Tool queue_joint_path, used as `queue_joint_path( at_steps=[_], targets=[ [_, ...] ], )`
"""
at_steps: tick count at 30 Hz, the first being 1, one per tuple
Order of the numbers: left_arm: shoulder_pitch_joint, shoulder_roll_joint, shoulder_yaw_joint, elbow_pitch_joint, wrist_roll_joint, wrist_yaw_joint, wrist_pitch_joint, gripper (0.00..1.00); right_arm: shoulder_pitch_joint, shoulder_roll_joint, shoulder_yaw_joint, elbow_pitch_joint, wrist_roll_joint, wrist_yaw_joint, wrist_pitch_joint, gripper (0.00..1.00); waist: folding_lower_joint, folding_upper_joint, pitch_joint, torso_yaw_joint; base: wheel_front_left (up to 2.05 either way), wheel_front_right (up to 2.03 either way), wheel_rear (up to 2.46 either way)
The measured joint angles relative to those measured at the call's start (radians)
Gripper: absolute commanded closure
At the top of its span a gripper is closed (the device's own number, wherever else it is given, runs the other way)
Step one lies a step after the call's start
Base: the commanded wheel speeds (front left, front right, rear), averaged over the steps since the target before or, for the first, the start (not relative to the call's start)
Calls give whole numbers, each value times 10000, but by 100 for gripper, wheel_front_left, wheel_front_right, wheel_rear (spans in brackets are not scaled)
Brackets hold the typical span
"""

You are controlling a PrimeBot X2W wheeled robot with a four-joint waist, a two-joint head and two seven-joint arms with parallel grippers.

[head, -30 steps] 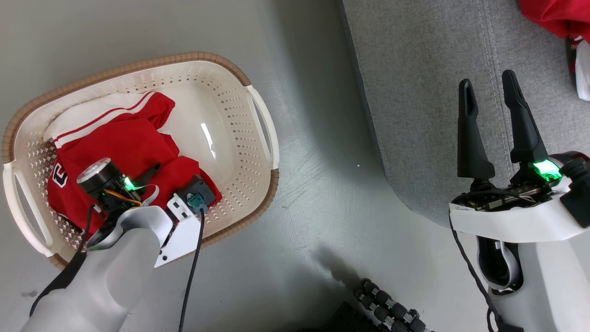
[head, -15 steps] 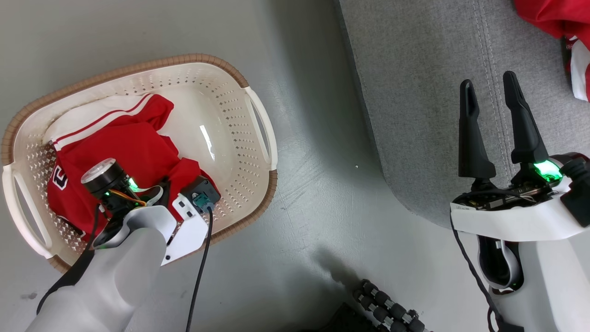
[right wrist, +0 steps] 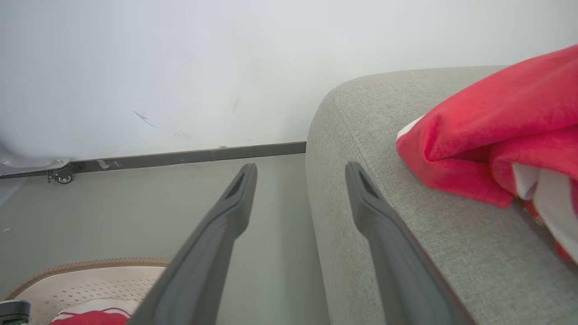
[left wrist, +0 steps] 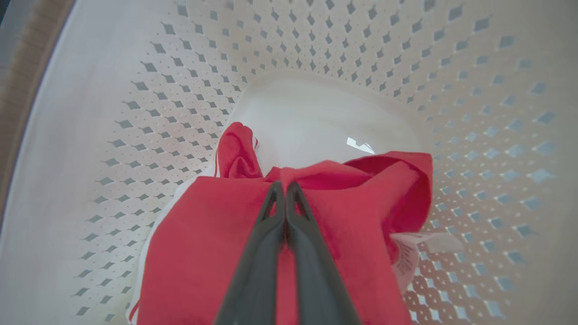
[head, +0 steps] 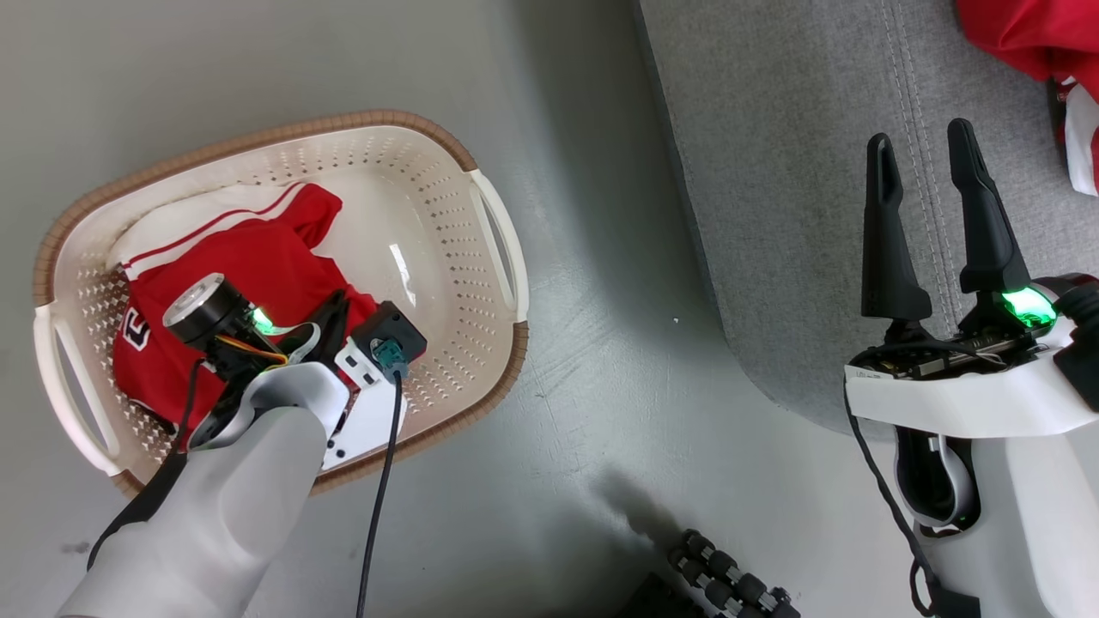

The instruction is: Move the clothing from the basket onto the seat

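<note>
The cream perforated basket (head: 258, 137) stands on the floor at the left, with red clothing (head: 249, 266) with white trim lying in it. My left gripper (head: 335, 307) reaches down into the basket. In the left wrist view its fingers (left wrist: 264, 253) are pressed together, with the tips of the left gripper (left wrist: 284, 184) pinching a raised fold of the clothing (left wrist: 203, 234) over the basket floor. My right gripper (head: 920, 136) hangs open and empty over the grey seat (head: 773, 172). A second red garment (head: 1022, 30) lies on the seat's far right.
Grey floor separates the basket from the seat. A black ribbed object (head: 730, 575) lies at the bottom edge. The right wrist view has the right gripper (right wrist: 301, 168) at the seat (right wrist: 361, 117) edge, the red garment (right wrist: 496, 135), a white wall and a baseboard (right wrist: 180, 158).
My left gripper has shut on the red fabric, which now bunches up at its tips. The head camera has shifted slightly. The right gripper has stayed open in place.
</note>
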Motion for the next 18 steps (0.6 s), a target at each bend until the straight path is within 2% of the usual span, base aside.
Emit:
queue_joint_path(
  at_steps=[8, 18],
  targets=[
    [20, -314, 435, -491, -495, 416, -541, 100, -15, 0, -21, 67, -36, 0, 0, 0, 0, 0, -292, 221, 0, 0, 0],
    [392, -435, 970, -1122, -1141, 813, -1243, 100, -196, -2, -151, 71, -201, 0, -2, 0, 0, 1, -721, 503, 0, 0, 0]
  ],
)
